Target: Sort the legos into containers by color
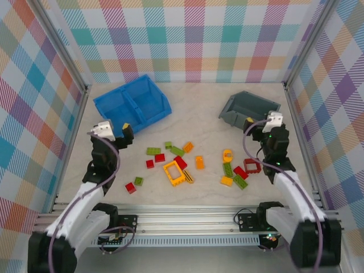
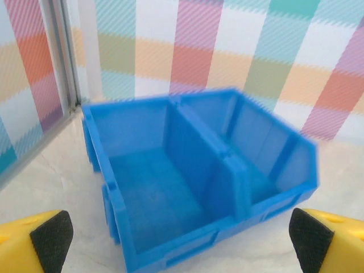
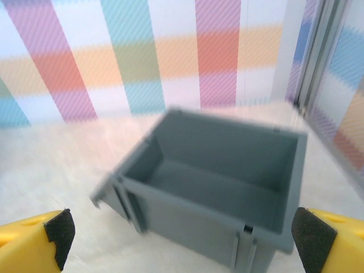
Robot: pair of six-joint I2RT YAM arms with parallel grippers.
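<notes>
Left gripper [image 1: 123,133] spread wide, empty, facing the blue bin [image 2: 187,149]. Right gripper [image 1: 255,128] spread wide too, facing the grey bin [image 3: 187,219]. Legos [image 1: 176,166] lie scattered between them.

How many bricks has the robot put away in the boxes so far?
None yet. Done: nothing; the bright blue two-compartment plastic bin and the dark grey plastic bin both look empty. In hand: nothing; both arms' jaws are open, one facing each bin. Left: all the small red, green and yellow-orange plastic bricks, scattered on the table.
</notes>
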